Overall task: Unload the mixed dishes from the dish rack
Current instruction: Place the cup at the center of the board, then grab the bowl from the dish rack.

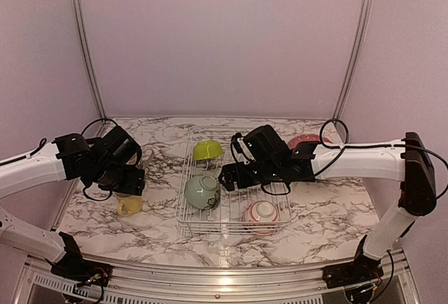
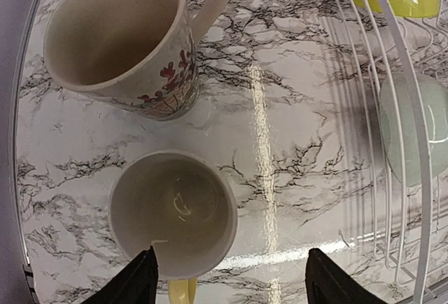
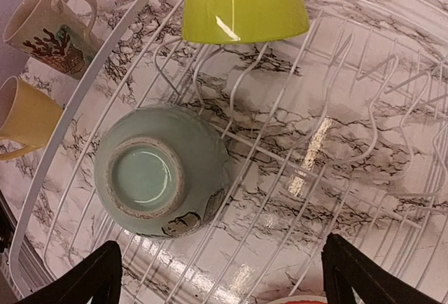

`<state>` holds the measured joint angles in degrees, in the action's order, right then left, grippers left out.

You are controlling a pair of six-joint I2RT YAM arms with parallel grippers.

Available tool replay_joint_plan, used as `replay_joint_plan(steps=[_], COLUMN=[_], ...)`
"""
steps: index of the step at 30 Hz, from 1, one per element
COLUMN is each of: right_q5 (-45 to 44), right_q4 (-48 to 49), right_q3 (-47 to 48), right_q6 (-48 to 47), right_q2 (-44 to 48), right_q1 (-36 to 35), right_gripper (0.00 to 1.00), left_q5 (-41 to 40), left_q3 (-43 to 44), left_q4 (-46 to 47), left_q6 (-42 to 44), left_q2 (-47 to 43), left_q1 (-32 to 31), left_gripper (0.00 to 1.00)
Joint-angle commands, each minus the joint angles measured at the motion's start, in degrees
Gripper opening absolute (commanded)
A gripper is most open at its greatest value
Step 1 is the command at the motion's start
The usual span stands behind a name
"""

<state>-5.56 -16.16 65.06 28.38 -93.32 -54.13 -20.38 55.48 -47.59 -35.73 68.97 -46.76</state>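
The rack [image 1: 187,214] is a white wire basket with low sides and rows of upright tines, sitting mid-table on the marbled top [image 1: 329,213]. Three bowls are in it. A glossy lime bowl [image 1: 208,150] is turned over at the far left corner. A pale green bowl [image 1: 202,191] lies nearer along the left side, tipped so that its unglazed foot ring faces up, with a dark pattern near its rim. A white bowl with red bands [image 1: 262,213] sits at the near right, turned upside down. Outside the rack, to its left, two mugs stand upright and close together on the table. The yellow mug [image 2: 173,213] has a pale inside and its handle points toward the arm, and beyond it is a cream mug [image 2: 119,38] printed with red coral-like sprigs. A red plate [image 1: 309,140] shows beyond the rack's far right corner, partly hidden by the right arm. The left gripper [image 2: 231,286] hangs above the yellow mug with its fingers spread wide and holding nothing, one tip over the mug's near rim. The right gripper [image 3: 224,283] hovers over the middle of the rack, just right of the green bowl, fingers also wide apart and empty.
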Motion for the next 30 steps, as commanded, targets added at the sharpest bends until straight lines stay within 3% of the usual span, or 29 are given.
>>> replay_joint_plan(steps=[1,7,15,25,30], right_q5=[-1.5,-4.9,-2.6,-2.9,-2.1], right_q4=[-4.7,-21.6,-33.4,-34.0,-32.4], right_q3=[1.4,4.0,5.1,3.1,1.5], right_q6=[-2.7,-7.7,-8.3,-6.7,-6.8], right_q2=[2.1,3.9,4.6,2.3,1.8], right_q1=[0.8,0.9,-1.6,-2.6,-2.5], right_gripper=[0.96,0.96,0.91,0.77,0.76], left_q5=[1.4,2.8,12.7,19.0,20.1], left_q3=[1.4,0.9,-1.5,-0.8,-1.0], left_q4=[2.5,9.1,28.4,36.7,37.9], left_q6=[2.2,5.3,8.2,8.0,7.5], left_q2=[-4.9,-12.5,-18.5,-12.4,-11.9], left_q1=[-0.2,-0.6,-0.7,-0.6,-0.7], left_gripper=[0.83,0.91,0.97,0.99,0.99])
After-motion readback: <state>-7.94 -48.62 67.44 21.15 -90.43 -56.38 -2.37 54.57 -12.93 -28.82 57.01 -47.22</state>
